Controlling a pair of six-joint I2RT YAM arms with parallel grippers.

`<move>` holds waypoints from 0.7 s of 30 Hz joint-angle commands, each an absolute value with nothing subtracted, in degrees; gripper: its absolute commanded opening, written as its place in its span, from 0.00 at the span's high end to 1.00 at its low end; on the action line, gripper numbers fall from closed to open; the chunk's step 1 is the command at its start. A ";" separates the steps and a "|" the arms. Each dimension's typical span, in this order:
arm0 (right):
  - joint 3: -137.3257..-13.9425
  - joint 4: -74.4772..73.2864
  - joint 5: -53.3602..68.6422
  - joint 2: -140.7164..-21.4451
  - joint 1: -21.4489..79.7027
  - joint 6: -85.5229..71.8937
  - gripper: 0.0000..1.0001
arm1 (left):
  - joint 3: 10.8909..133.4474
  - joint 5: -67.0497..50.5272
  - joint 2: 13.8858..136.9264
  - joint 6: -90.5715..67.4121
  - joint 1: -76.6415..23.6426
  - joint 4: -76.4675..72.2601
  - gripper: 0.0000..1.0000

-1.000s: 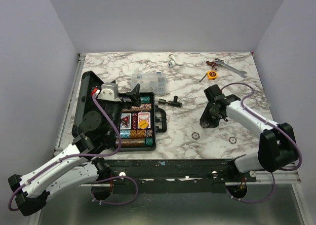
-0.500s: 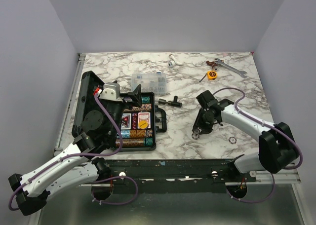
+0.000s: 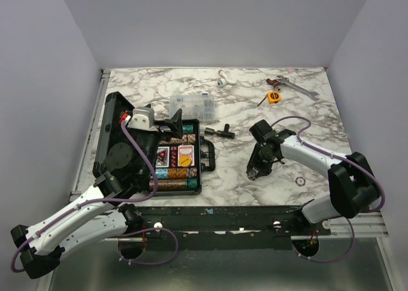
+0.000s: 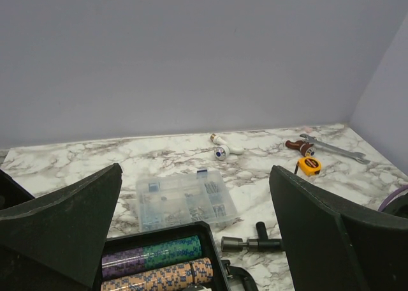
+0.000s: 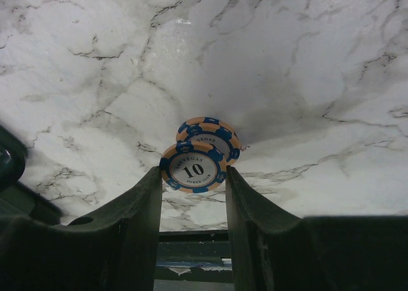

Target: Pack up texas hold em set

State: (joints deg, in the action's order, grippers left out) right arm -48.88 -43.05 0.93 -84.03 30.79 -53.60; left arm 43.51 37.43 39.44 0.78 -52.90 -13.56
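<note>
1. Right end effector: partly closed, its fingers pressed against opposite edges of an orange-and-blue poker chip marked 10, face up.
2. Second chip: same colours, lying on the marble bench just behind the gripped one and partly covered by it. Whether the two touch cannot be told.
3. Third chip: loose on the bench, to the right of the right end effector and apart from it.
4. Left end effector: spread wide, nothing between its fingers, poised over the far end of the case.
5. Case: black, open, at the left of the bench. The lid is raised on the left and the handle faces the middle. Rows of chips and card decks sit in its compartments.
6. Beyond the case: clear compartment box, black T-shaped tool, yellow tape measure, wrench.
</note>
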 commanded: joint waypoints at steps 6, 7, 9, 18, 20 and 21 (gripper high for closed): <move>-47.67 -41.95 -1.24 -85.07 31.12 -54.67 0.65 | 45.27 36.38 38.67 0.26 -53.17 -12.83 0.02; -47.55 -41.82 -1.15 -85.15 31.17 -54.67 0.64 | 45.28 36.30 38.67 0.26 -53.17 -12.83 0.02; -47.32 -41.51 -0.89 -85.28 31.20 -54.67 0.63 | 45.33 36.35 38.67 0.27 -53.17 -12.79 0.02; -47.94 -41.72 -0.52 -84.95 31.20 -54.58 0.46 | 45.26 36.37 38.75 0.31 -53.17 -12.83 0.02; -48.40 -42.24 -0.78 -84.82 31.20 -54.52 0.42 | 45.26 36.34 38.80 0.31 -53.17 -12.79 0.02; -48.50 -42.45 -0.88 -84.66 31.20 -54.43 0.41 | 45.26 36.31 38.78 0.30 -53.13 -12.83 0.02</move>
